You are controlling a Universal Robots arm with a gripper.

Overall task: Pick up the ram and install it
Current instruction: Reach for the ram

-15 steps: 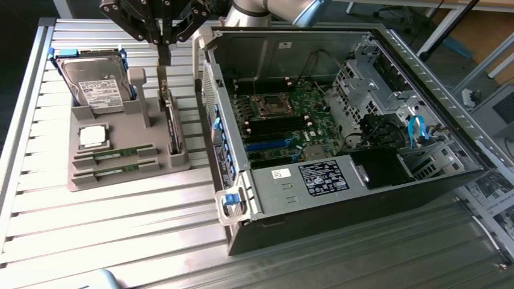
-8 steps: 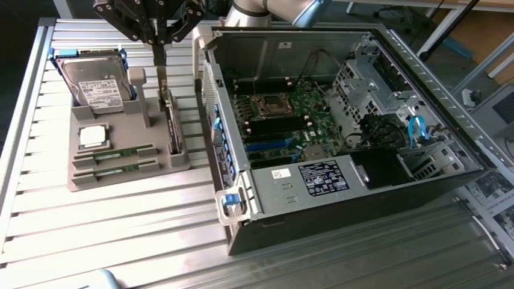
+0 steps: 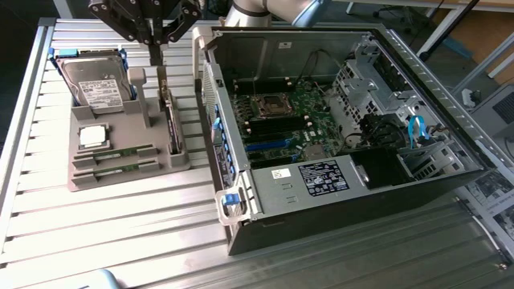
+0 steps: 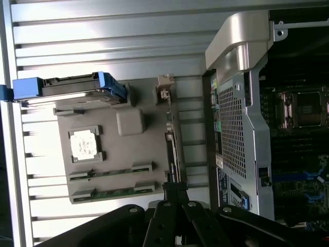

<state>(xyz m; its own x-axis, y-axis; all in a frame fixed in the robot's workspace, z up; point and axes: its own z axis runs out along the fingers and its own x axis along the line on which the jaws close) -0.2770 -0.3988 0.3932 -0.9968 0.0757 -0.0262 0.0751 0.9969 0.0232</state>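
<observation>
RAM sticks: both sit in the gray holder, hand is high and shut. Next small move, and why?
Probably slide the hand toward the exterior view's left until it is over one ram stick. It hangs shut, high above the gray holder, roughly in line with the upright expansion card, while that stick and its twin stand on edge in their slots.

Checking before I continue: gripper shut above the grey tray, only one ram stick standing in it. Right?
Not quite: the exterior view shows two, a ram stick and its twin. The gripper is shut above the grey tray.
</observation>
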